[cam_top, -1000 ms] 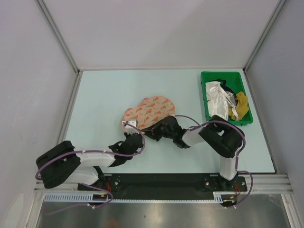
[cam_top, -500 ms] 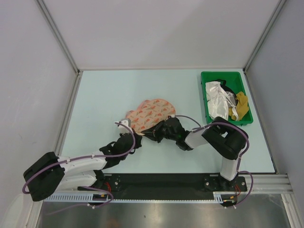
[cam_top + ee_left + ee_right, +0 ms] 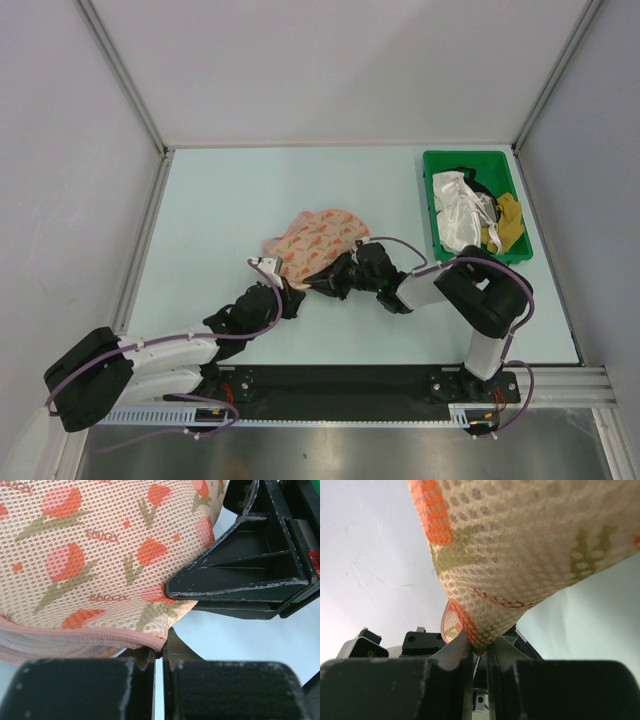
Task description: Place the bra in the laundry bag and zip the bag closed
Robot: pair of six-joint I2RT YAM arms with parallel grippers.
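The laundry bag (image 3: 318, 236), pink mesh with an orange tulip print, lies folded shut mid-table with its near edge lifted. My left gripper (image 3: 292, 293) is shut on the end of its pink zip edge (image 3: 100, 639); in the left wrist view the tips (image 3: 160, 652) pinch there, with the bag (image 3: 100, 555) filling the frame above. My right gripper (image 3: 331, 283) is shut on the bag's near fold; in the right wrist view the jaws (image 3: 480, 649) clamp the mesh (image 3: 520, 545). The right gripper's black body (image 3: 245, 575) shows close beside the left one. The bra is hidden from view.
A green plastic bin (image 3: 432, 200) stands at the back right, holding white (image 3: 460, 205) and yellow (image 3: 508, 225) garments. Metal frame rails run along the table's left and right sides. Both arms stretch low across the near half of the table.
The left arm has stretched out low, its elbow dropping left, and its gripper has slid along the bag's near edge. The right gripper shifted slightly right. The bag has bunched narrower.
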